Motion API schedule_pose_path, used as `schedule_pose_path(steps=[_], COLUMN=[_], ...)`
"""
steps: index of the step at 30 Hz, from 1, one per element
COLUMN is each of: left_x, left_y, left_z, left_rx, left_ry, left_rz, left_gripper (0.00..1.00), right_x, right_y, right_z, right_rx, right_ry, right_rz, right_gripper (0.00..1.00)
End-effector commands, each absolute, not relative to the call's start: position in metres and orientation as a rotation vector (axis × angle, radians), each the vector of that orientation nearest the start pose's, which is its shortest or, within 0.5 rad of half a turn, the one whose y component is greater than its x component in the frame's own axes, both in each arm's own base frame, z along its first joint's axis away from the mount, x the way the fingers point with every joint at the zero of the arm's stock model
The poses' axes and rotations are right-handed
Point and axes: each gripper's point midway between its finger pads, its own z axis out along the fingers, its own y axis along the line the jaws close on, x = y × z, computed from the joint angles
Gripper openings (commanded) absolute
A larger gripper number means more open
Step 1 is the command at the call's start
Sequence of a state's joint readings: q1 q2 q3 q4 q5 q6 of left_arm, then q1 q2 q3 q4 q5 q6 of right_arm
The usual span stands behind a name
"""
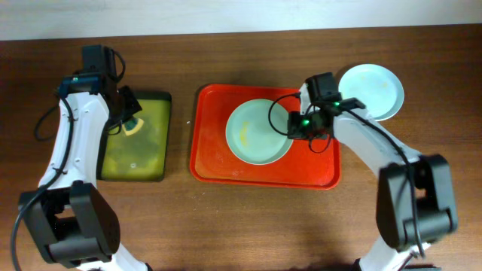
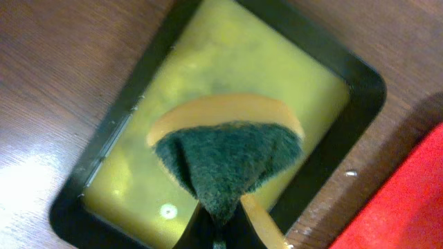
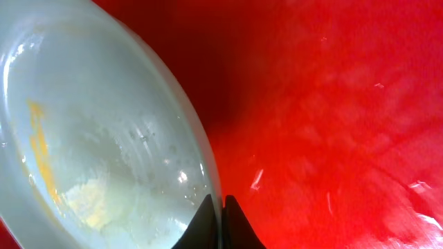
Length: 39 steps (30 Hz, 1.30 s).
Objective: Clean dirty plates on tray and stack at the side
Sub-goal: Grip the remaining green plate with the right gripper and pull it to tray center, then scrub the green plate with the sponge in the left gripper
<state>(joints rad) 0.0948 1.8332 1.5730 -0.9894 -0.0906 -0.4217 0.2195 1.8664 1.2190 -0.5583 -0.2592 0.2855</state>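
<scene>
Right claw [image 3: 220, 211] is clamped on the rim of the smeared plate [image 3: 104, 138] in the red tray [image 3: 332, 104], prob to steady it for scrubbing, while left claw [image 2: 218, 232] grips a green sponge [image 2: 228, 162] over the black tray [image 2: 124, 117] on the left, holding it up, w/ another plate [image 1: 373, 89] parked off-tray far right.

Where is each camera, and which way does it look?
Overhead: above the table, straight down at the red tray, black tray, left arm, right arm.
Left wrist: on the left arm, down past left gripper and sponge into the black tray.
Right wrist: looks past the right gripper pinching the smeared plate.
Shared: overhead and right wrist both show that plate.
</scene>
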Motion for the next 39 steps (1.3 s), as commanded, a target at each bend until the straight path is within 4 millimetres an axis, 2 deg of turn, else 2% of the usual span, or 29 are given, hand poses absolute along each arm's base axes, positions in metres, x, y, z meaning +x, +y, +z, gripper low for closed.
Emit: schedule_pose_path(steps=[1,3,5,6,7,8,11,17,20,21,24,26,29,31,32,33,35,37,39], left_x=[0.422,0.426,0.427,0.426,0.424,0.423,0.417,0.41,0.413,0.413,0.417,0.417,0.42,0.422,0.423,0.425,0.427,0.424,0.413], left_y=[-0.001,-0.032,-0.06,-0.075,-0.1,-0.111,-0.141,-0.199,-0.221,-0.223,-0.198,-0.165,-0.12,-0.107,-0.107,-0.116,-0.149,-0.186,-0.208], left_z=[0.112,0.117,0.119,0.118,0.117,0.115,0.09,0.033,0.018,0.013,-0.003,-0.009,0.001,0.011,0.018,0.028,0.05,0.076,0.081], left_rx=[-0.422,-0.275,-0.182,-0.132,-0.074,-0.058,-0.094,-0.004,0.062,0.068,0.036,0.011,-0.009,-0.017,-0.022,-0.026,-0.028,-0.011,0.046], left_ry=[2.809,2.794,2.793,2.795,2.798,2.804,2.863,2.932,2.909,2.91,2.916,2.904,2.83,2.804,2.806,2.821,2.863,2.878,2.913], left_rz=[-0.326,-0.457,-0.474,-0.483,-0.5,-0.499,-0.37,-0.375,-0.392,-0.386,-0.164,0.102,0.456,0.552,0.542,0.463,0.17,-0.214,-0.435], left_gripper=[0.0,0.0,0.0,0.0,0.0,0.0,0.0,0.0,0.0,0.0,0.0,0.0,0.0,0.0,0.0,0.0,0.0,0.0,0.0], right_x=[0.39,0.385,0.382,0.382,0.384,0.387,0.389,0.391,0.391,0.39,0.39,0.39,0.39,0.39,0.39,0.39,0.389,0.388,0.389], right_y=[0.15,0.168,0.184,0.187,0.189,0.187,0.184,0.182,0.182,0.182,0.182,0.182,0.182,0.182,0.182,0.182,0.182,0.181,0.181], right_z=[0.014,0.001,-0.008,-0.011,-0.012,-0.013,-0.014,-0.014,-0.014,-0.015,-0.015,-0.015,-0.015,-0.015,-0.015,-0.015,-0.015,-0.015,-0.015], right_rx=[0.006,-0.036,-0.079,-0.046,0.021,0.078,0.103,0.165,0.165,0.166,0.166,0.166,0.166,0.166,0.165,0.166,0.166,0.168,0.166], right_ry=[2.867,2.887,2.89,2.895,2.893,2.892,2.888,2.886,2.887,2.889,2.891,2.891,2.891,2.891,2.891,2.891,2.892,2.899,2.895], right_rz=[0.524,0.602,0.634,0.626,0.617,0.591,0.574,0.563,0.563,0.563,0.561,0.561,0.561,0.561,0.561,0.561,0.561,0.558,0.559], right_gripper=[0.04,0.04,0.04,0.04,0.04,0.04,0.04,0.04,0.04,0.04,0.04,0.04,0.04,0.04,0.04,0.04,0.04,0.04,0.04])
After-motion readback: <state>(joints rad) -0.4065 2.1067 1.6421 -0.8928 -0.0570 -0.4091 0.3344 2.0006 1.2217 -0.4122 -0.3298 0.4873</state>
